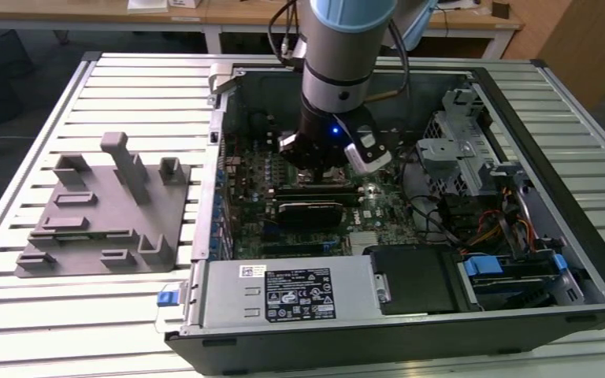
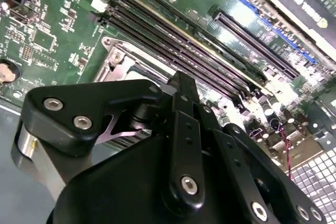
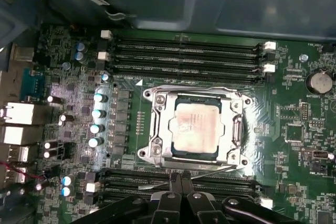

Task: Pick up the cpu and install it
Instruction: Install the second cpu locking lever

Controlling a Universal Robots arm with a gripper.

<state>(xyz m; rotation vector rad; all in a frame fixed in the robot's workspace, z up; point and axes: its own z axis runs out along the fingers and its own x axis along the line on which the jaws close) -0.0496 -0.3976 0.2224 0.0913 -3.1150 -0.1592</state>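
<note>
The cpu point(image 3: 195, 129), a small pale square chip, lies flat inside the metal-framed socket point(image 3: 157, 124) on the green motherboard. A thin metal lever point(image 3: 210, 172) runs slanted along the socket's edge nearest my fingers. My gripper point(image 3: 181, 181) hovers just beside that edge with its two black fingers pressed together and nothing between them. In the exterior view the gripper point(image 1: 329, 169) hangs low over the board in the middle of the open computer case, and it hides the socket there. The second wrist view has the gripper point(image 2: 181, 80) right above the socket frame point(image 2: 123, 59).
Memory slots point(image 3: 184, 53) flank the socket on two sides. Capacitors point(image 3: 97, 114) stand beside it. In the exterior view a grey plastic holder point(image 1: 103, 213) with upright posts sits on the slatted table, on the view's left. Drive cages point(image 1: 471, 157) and cables point(image 1: 491, 228) crowd the case's right.
</note>
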